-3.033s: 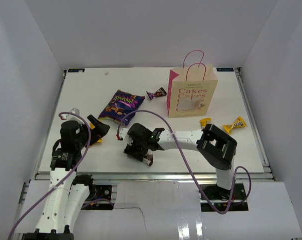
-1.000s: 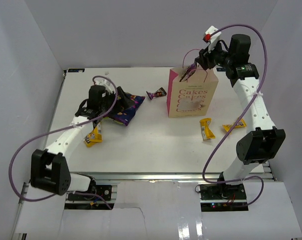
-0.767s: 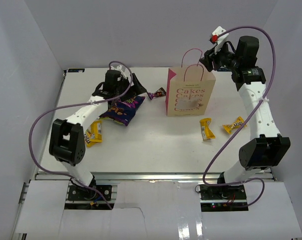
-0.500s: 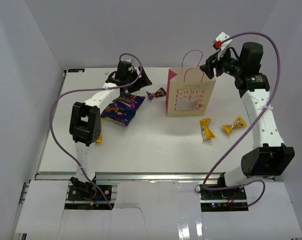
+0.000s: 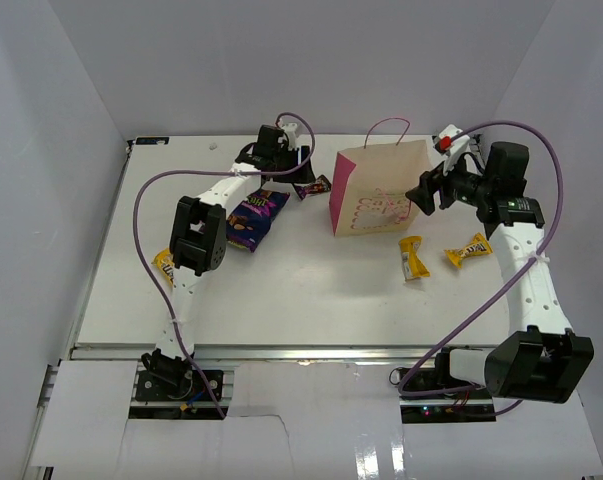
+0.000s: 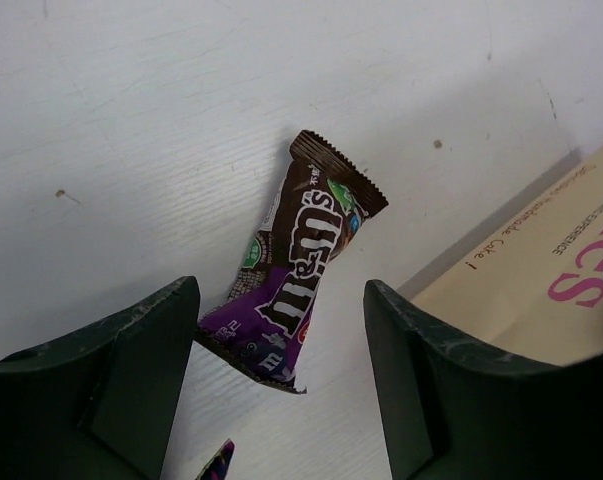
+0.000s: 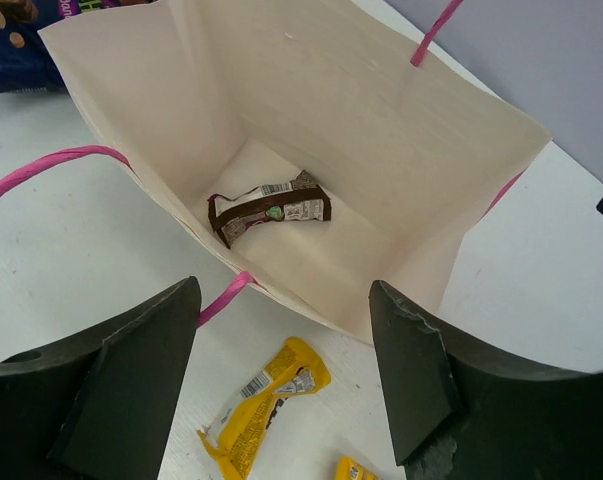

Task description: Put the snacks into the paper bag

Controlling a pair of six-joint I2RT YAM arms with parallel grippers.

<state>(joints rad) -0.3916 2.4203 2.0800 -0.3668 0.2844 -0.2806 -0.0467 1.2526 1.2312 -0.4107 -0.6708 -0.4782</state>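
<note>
Now the left gripper [image 6: 281,320] hangs wide open and holds nothing, right over a small brown candy packet [image 6: 306,262]. This packet lies flat on the table [image 6: 181,120], just beside the paper bag [image 6: 541,290], on the left arm's side of it. I cannot see it touching the bag. Its long side runs up between the two fingers, tipped a bit toward the bag, so one finger stands on each side of its thin middle. I think a straight drop and a squeeze would catch it the short way across. The left arm is much nearer to it than the right arm. The right gripper [image 7: 283,300] is open and empty too, up above the bag's mouth. Another brown packet [image 7: 271,212] lies at the bottom inside the bag.
</note>
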